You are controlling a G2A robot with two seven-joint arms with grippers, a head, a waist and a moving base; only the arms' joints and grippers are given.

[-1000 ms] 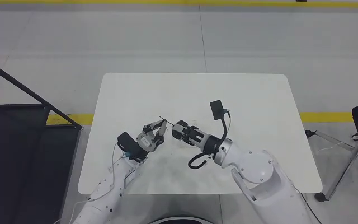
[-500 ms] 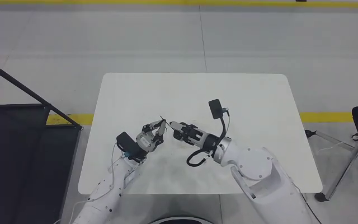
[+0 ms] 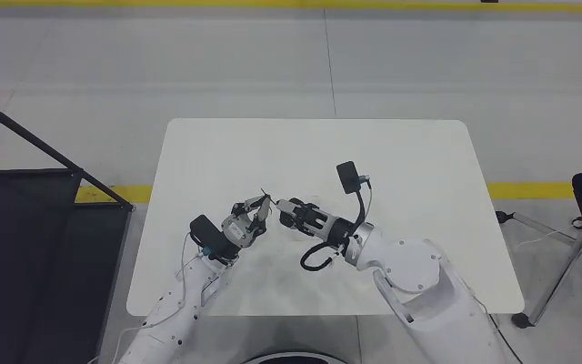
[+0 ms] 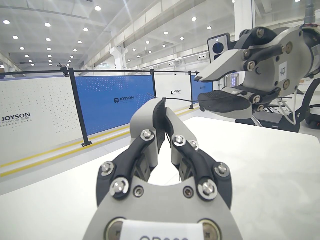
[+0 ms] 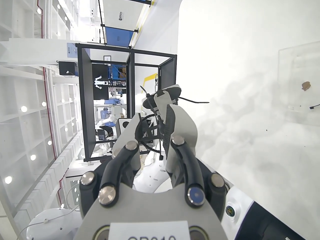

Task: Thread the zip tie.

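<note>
The left gripper (image 4: 162, 106) has its fingers pinched shut on the zip tie (image 4: 180, 98), above the surface (image 4: 250, 163), left of centre. The tie's free end runs rightward, its long axis pointing at the right gripper (image 4: 200, 89). That gripper's fingers stand apart just beside the tip, and I cannot tell whether the tip touches the lower finger.

Print stands on the barrier behind the surface (image 4: 262, 166): dark lettering with a logo on the blue panel (image 4: 112, 106), dark lettering on the white panel (image 4: 30, 126) beside it. A label (image 4: 162, 233) on the left gripper (image 4: 163, 106) is cut off. The right gripper (image 3: 280, 203), at 3 o'clock from it in the top view, bears a one-character sticker (image 4: 282, 69).
</note>
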